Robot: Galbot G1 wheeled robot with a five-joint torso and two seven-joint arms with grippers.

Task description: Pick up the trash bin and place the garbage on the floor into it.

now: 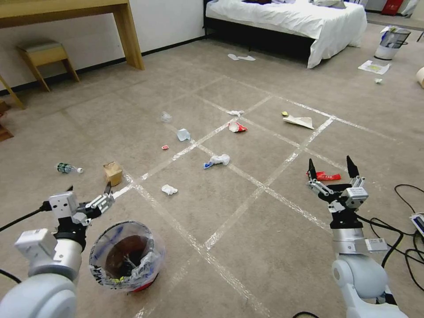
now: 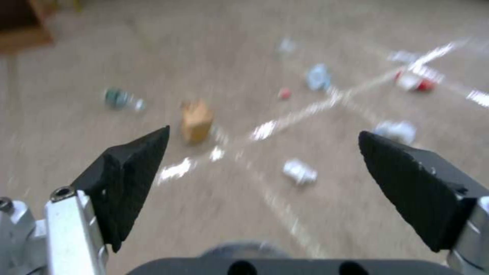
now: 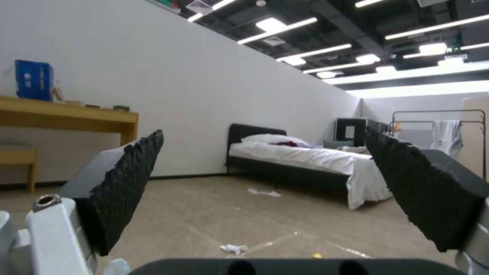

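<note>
- Beige carpet, the floor [image 1: 274,247], taped into big squares; garbage strewn across the middle ground, none of it gathered that I can see.
- Bin [image 1: 127,256] stands upright on the near left, bag-lined, on the carpet, just right of the left arm. Dark bits lie inside; what they are I cannot tell.
- Left gripper [image 1: 90,194] hangs above and just beyond the bin's far-left rim, jaws spread wide, nothing between them, clear of the bin. Its wrist view looks past the fingers [image 2: 132,175] at the carton [image 2: 196,120], bottle [image 2: 121,98] and a tissue [image 2: 299,172].
- Right gripper [image 1: 332,170] held up on the near right, jaws wide apart, empty, pointing out across the room; a red packet [image 1: 327,176] lies on the floor beyond it.
- Step, as I judge it: the first one, taking hold of the bin. It is not lifted.
- Next move calls for the left gripper to come back and down onto the rim, one finger inside and one outside, pinching wall and bag together.
- Risk: the crinkly liner may slip or bunch in the grip.
</note>
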